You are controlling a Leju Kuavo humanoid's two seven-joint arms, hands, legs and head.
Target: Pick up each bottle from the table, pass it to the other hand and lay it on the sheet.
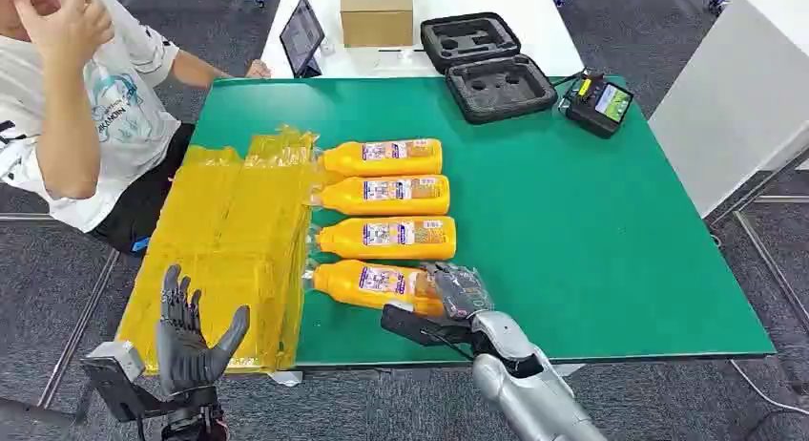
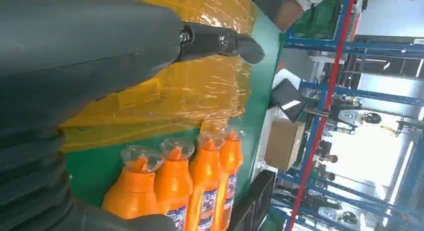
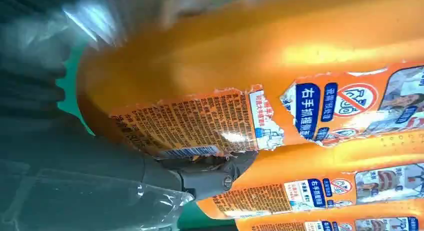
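The right hand (image 1: pixel 458 293) lies over the base end of the nearest bottle (image 1: pixel 377 284), fingers draped across the top of it and the thumb low at its near side; the right wrist view shows a finger reaching down into the gap between this bottle and the next, so the hand grips the bottle, which is lying on the green table (image 1: pixel 591 241). Beyond that hand, three more bottles (image 1: pixel 386 195) lie in a row, side by side, caps all pointing towards the yellow sheet (image 1: pixel 229 231).

The left hand (image 1: pixel 191 341) is raised at the near edge of the sheet, palm up, fingers spread apart and holding nothing. The sheet stretches away from it, crinkled and glossy, and just to its right are the capped necks of the four bottles.

Far past both hands are a black foam case (image 1: pixel 487 64), a cardboard box (image 1: pixel 377 13), a tablet (image 1: pixel 301 35) and a small controller (image 1: pixel 598 102). A person (image 1: pixel 76 97) sits beyond the left hand, beside the table's far corner
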